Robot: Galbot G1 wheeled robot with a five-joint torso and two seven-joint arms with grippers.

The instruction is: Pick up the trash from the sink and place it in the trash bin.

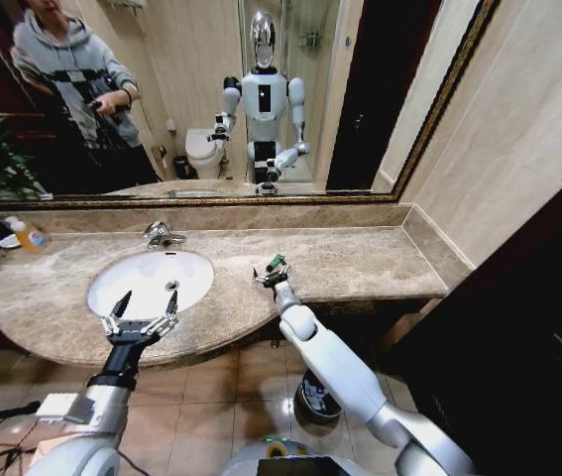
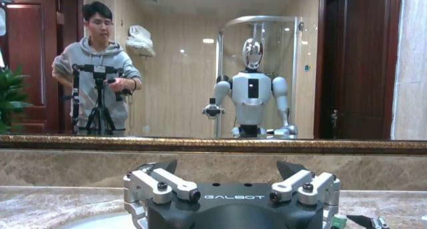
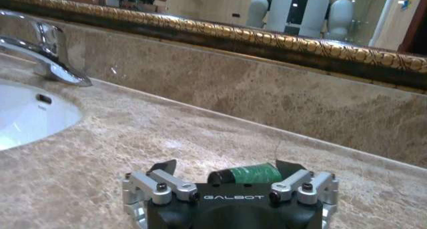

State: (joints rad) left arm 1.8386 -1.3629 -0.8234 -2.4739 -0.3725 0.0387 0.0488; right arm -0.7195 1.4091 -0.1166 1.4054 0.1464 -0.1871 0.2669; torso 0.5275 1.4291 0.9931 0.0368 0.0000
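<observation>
A short dark green stick [image 3: 245,174] lies between the right gripper's open fingers on the beige-brown marble bench [image 1: 360,260]. The left gripper [image 1: 143,310] is held spread wide at the white oval sink's [image 1: 147,280] front rim.

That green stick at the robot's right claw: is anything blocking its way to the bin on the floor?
Nothing visible blocks it. The right gripper is open around the green stick on the marble counter, beside the sink. The trash bin stands on the floor below the counter's front edge, partly behind the right arm.
</observation>
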